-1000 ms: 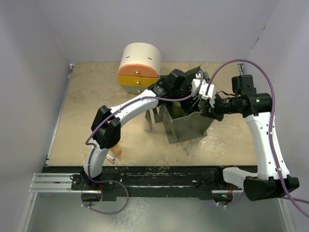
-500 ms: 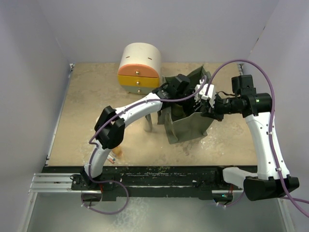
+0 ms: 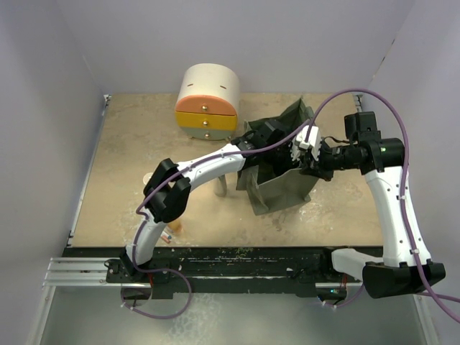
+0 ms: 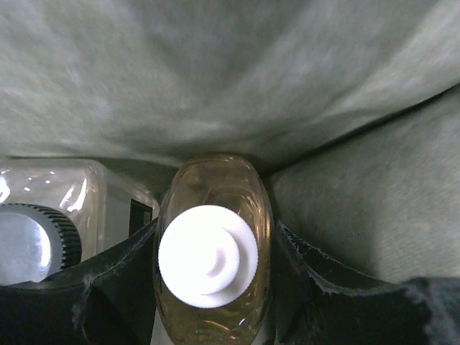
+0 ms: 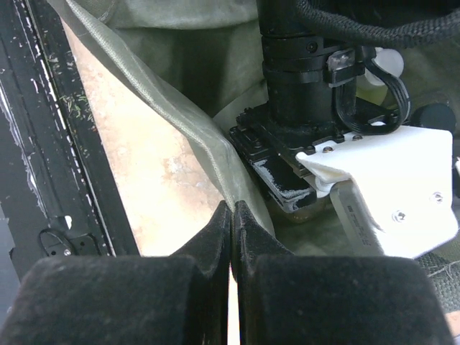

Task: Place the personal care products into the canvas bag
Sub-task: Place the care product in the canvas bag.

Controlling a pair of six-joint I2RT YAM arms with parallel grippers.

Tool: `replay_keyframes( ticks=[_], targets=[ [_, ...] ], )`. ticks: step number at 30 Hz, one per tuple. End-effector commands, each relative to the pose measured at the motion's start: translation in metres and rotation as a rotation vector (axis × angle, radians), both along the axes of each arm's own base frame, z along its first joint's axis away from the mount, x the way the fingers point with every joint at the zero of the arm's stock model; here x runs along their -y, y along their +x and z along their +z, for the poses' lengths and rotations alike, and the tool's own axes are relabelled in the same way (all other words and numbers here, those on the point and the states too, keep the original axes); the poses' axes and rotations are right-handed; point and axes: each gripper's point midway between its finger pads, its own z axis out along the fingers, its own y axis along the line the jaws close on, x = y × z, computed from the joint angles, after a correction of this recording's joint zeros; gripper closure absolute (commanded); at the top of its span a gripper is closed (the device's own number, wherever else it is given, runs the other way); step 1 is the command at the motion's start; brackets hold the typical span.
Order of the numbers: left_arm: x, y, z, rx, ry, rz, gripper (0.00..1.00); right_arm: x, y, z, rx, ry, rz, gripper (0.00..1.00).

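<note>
The left gripper is grasping a white-capped bottle by its sides, cap toward the wrist camera, in the lower centre of the left wrist view. It is holding the bottle down inside the canvas bag, whose olive fabric is filling the upper part of that view. The grip probably comes off soon, as the bottle goes in upright beside a clear square bottle, which is already standing in the bag at the lower left. The right gripper, in the lower centre of its own view, is clenching the bag's rim, apparently to keep the soft mouth open. In the top view the bag is sitting right of centre, and an orange bottle is lying on the table at lower left.
</note>
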Motion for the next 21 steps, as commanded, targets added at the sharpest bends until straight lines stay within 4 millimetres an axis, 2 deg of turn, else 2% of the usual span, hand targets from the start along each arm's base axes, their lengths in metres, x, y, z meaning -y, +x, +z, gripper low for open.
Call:
replay_keyframes(
  ticks=[1, 11, 21],
  targets=[
    [0.014, 0.0, 0.012, 0.077, -0.063, -0.027, 0.8, -0.007, -0.006, 0.014, 0.025, 0.048, 0.023, 1.0],
    [0.013, -0.002, 0.013, 0.068, -0.06, -0.024, 0.56, -0.008, -0.006, 0.012, 0.012, 0.049, 0.023, 1.0],
    [0.014, -0.01, 0.038, 0.039, -0.097, -0.044, 0.33, -0.007, -0.007, 0.008, -0.002, 0.042, 0.02, 1.0]
  ],
)
